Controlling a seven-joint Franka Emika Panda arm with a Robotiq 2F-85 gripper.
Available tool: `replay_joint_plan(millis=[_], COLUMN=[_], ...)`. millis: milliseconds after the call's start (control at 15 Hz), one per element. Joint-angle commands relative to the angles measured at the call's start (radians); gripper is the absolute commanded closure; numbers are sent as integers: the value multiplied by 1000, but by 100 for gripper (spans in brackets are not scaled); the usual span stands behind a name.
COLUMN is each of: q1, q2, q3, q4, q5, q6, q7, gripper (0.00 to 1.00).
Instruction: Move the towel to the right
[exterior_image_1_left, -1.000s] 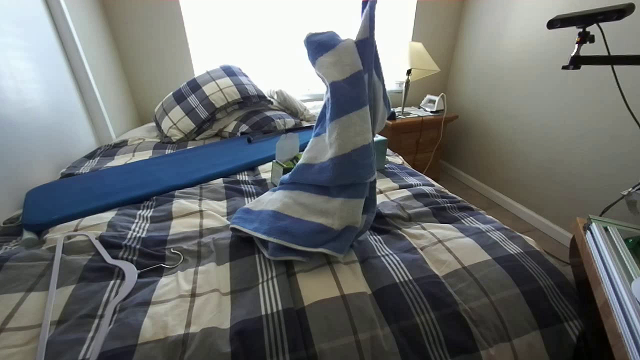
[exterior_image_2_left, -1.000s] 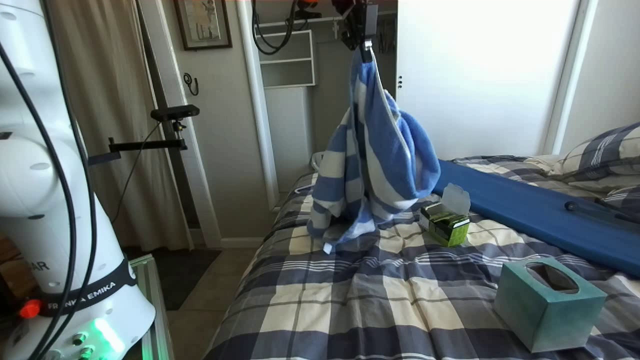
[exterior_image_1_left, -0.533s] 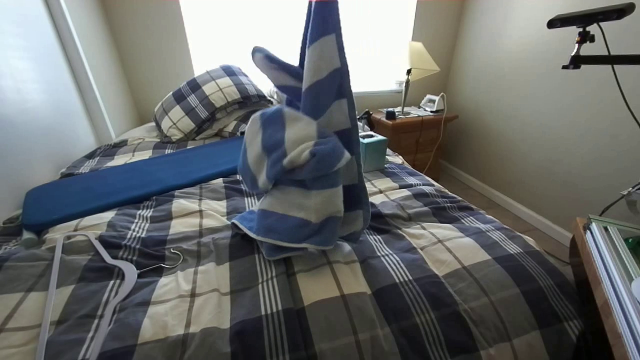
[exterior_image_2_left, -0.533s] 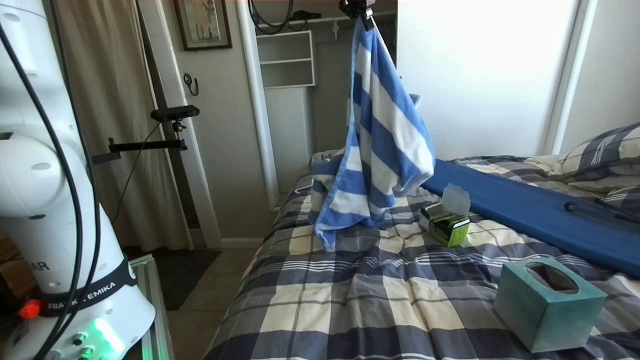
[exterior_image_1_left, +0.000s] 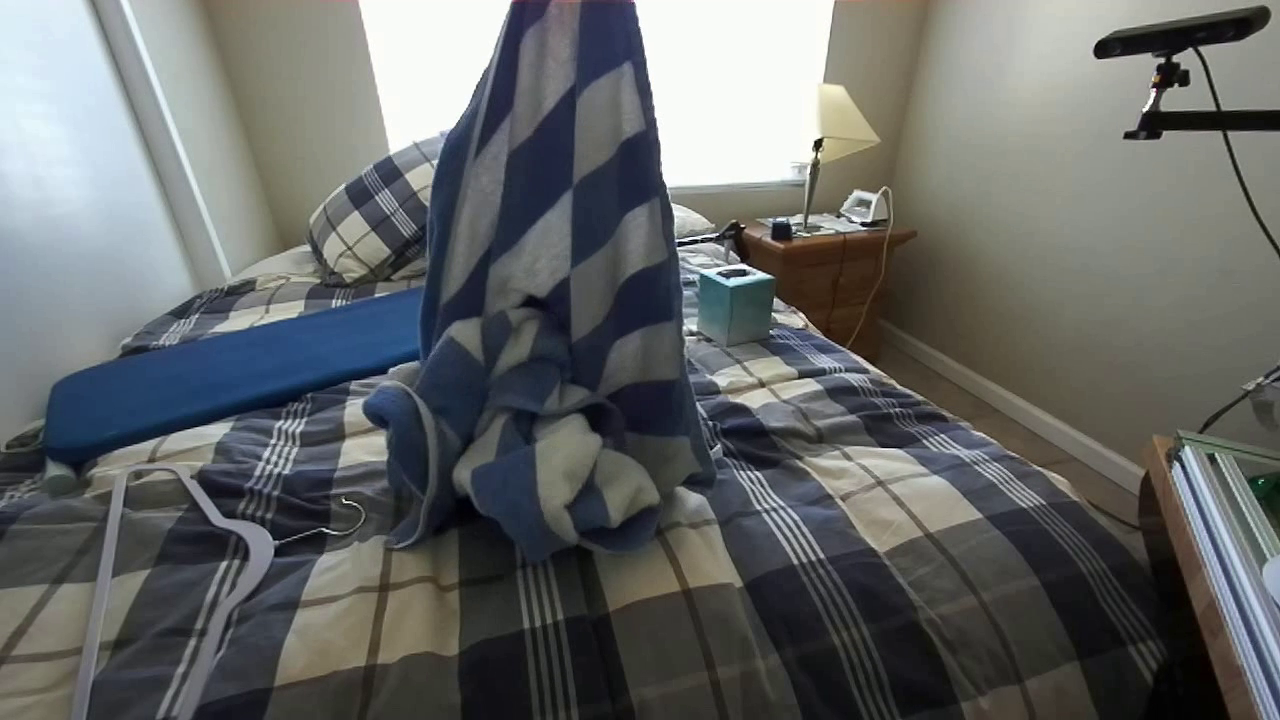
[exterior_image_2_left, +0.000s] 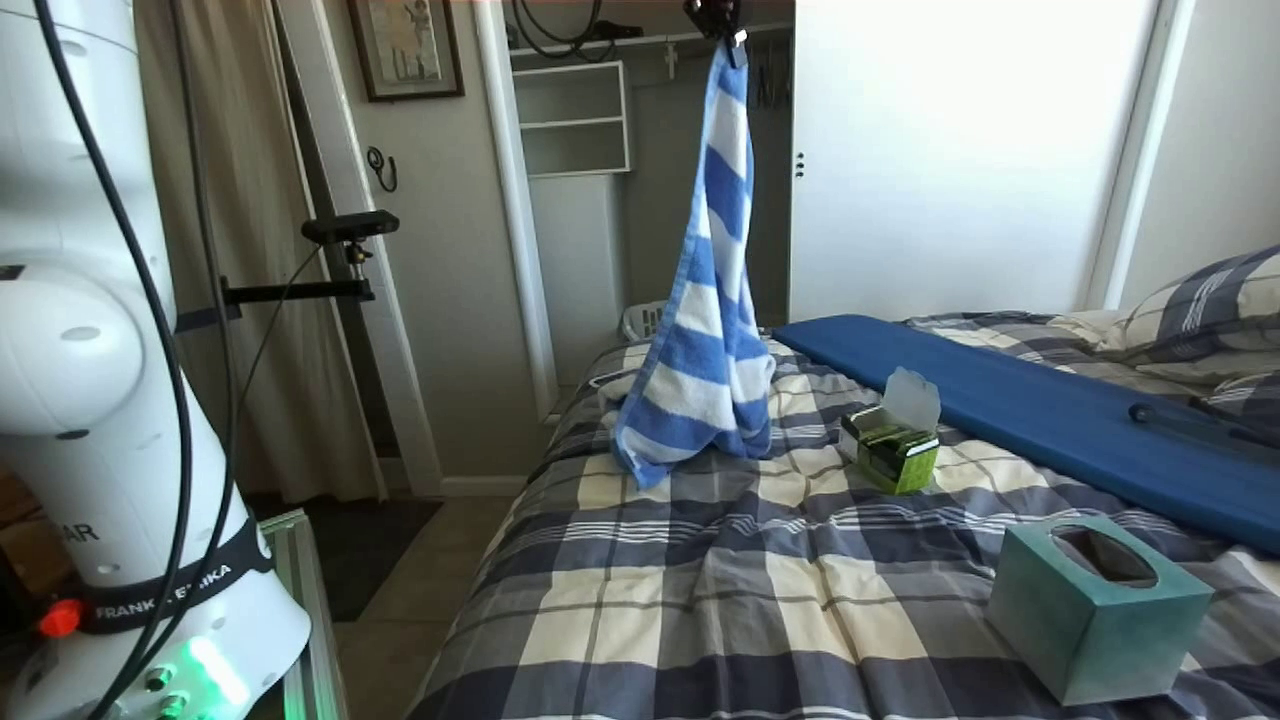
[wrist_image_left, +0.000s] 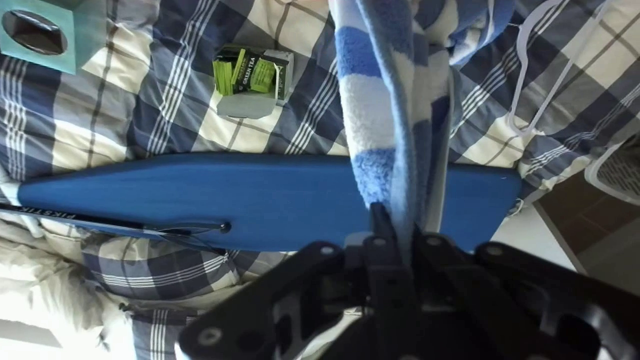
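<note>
The blue-and-white striped towel (exterior_image_1_left: 560, 230) hangs from above the frame in an exterior view, its lower end bunched on the plaid bed. Seen in an exterior view, the towel (exterior_image_2_left: 695, 360) drops in a narrow fold from my gripper (exterior_image_2_left: 734, 52), its bottom corner touching the bedspread. In the wrist view my gripper (wrist_image_left: 397, 217) is shut on the gathered top of the towel (wrist_image_left: 370, 105), cloth pinched between the black fingers. The towel's inner folds are hidden.
On the bed lie a long blue pad (exterior_image_2_left: 1000, 410), an opened green tea box (exterior_image_2_left: 893, 445), a teal tissue box (exterior_image_2_left: 1095, 610) and a pale hanger (exterior_image_1_left: 255, 550). A nightstand (exterior_image_1_left: 825, 270) with a lamp (exterior_image_1_left: 840, 125) stands beyond the bed.
The gripper has risen with the towel, mostly in the earlier half second. The towel has swung left in an exterior view, uncovering the tissue box, and its looped fold has dropped down.
</note>
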Motion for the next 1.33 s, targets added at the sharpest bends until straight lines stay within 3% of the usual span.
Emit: replay_joint_plan(millis=[0, 67, 400, 733, 800, 1267], q1=[0, 17, -10, -63, -61, -80], q2=[0, -32, -179, -229, -171, -181], q3=[0, -20, -70, -94, -80, -87], q4=[3, -63, -346, -451, -373, -427], q5=[1, -127, -401, -681, -577, -672], q6=[0, -4, 51, 9, 2, -20], q7=[0, 31, 37, 36, 21, 32], gripper=[96, 99, 99, 99, 96, 99])
